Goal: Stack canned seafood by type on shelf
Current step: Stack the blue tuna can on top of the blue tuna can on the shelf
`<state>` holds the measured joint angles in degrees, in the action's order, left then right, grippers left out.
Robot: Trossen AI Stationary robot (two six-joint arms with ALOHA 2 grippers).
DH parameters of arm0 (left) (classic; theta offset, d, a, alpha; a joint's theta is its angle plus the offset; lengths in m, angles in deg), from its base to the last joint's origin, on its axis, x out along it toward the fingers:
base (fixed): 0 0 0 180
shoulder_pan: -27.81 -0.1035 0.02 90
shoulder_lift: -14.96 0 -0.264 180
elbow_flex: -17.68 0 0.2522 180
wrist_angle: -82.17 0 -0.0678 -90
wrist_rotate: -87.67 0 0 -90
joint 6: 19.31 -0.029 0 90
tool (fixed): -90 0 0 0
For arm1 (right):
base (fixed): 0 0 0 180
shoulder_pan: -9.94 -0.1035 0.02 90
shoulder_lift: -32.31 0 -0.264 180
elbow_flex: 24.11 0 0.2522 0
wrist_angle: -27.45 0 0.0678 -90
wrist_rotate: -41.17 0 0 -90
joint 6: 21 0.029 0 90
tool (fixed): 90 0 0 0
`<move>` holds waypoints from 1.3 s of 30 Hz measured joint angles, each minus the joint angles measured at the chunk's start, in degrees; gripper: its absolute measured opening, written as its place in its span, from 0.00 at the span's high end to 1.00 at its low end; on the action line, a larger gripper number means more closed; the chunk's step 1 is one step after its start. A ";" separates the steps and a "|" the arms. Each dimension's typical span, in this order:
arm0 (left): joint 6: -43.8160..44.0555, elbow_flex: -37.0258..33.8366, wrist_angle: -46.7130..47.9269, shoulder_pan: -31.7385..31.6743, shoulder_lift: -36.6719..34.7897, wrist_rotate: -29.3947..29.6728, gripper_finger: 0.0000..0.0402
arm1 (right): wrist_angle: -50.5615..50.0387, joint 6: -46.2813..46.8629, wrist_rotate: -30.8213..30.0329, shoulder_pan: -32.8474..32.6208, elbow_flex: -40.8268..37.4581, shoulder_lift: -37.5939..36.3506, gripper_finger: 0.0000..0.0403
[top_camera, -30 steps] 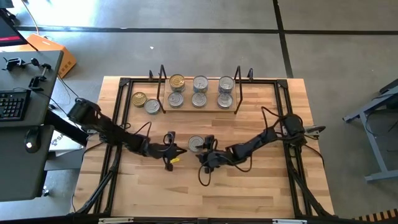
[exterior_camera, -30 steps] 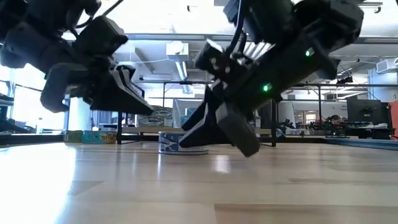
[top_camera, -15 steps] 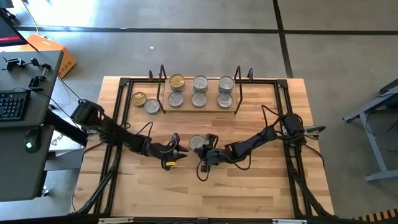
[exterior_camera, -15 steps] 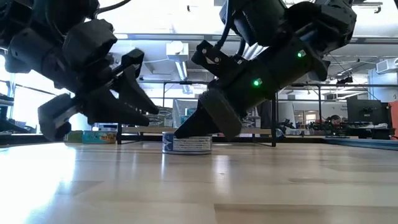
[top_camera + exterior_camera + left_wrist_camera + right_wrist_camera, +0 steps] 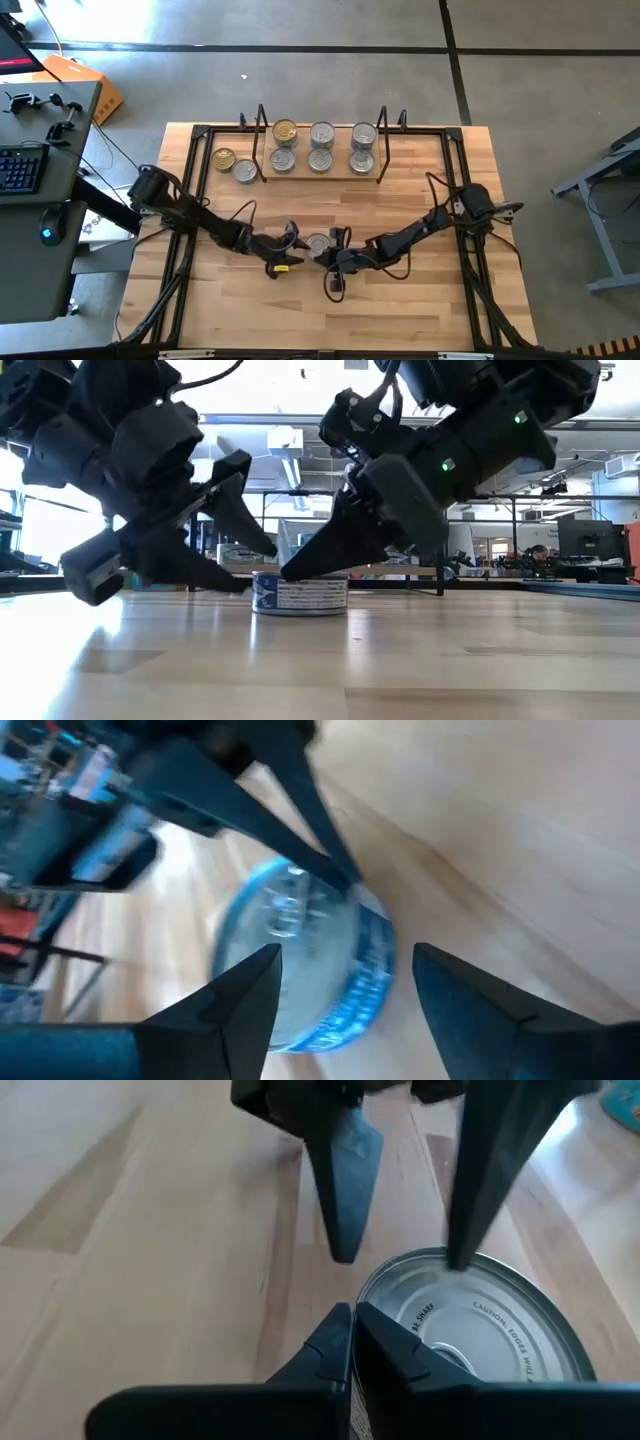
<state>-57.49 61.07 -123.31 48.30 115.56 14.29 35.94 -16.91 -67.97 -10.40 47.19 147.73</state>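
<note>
Stock check: 6 tins on shelf [image 5: 318,174], 3 outstanding.
You have 2 tins [image 5: 234,165] waiting just left of the shelf and 1 blue-labelled tin [image 5: 318,244] mid-table; your left gripper [image 5: 290,240] spreads its fingers at the tin's left side, while your right gripper [image 5: 336,255], fingers pressed together, touches its rim.

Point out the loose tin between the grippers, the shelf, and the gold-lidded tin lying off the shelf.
loose tin [image 5: 318,243], high view, on its silver lid.
shelf [image 5: 340,171], high view, on the bare front edge of its wooden board.
gold-lidded tin [image 5: 223,158], high view, on its lid, left of the shelf.
</note>
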 joint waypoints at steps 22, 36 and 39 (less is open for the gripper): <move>6.46 7.19 4.51 -0.63 1.83 -7.62 0.99 | -4.02 -5.03 3.12 -5.09 0.04 -10.65 1.00; 17.58 20.94 27.09 -2.48 1.76 -12.47 1.00 | -12.51 -1.03 5.25 -8.21 0.13 -11.79 0.72; 21.87 21.53 27.11 -3.63 1.76 -15.56 1.00 | -20.76 -3.21 3.91 -9.90 0.12 -11.77 0.62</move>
<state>-35.62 82.60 -96.21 44.67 117.32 -1.27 15.17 -20.13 -64.06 -20.31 47.32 135.96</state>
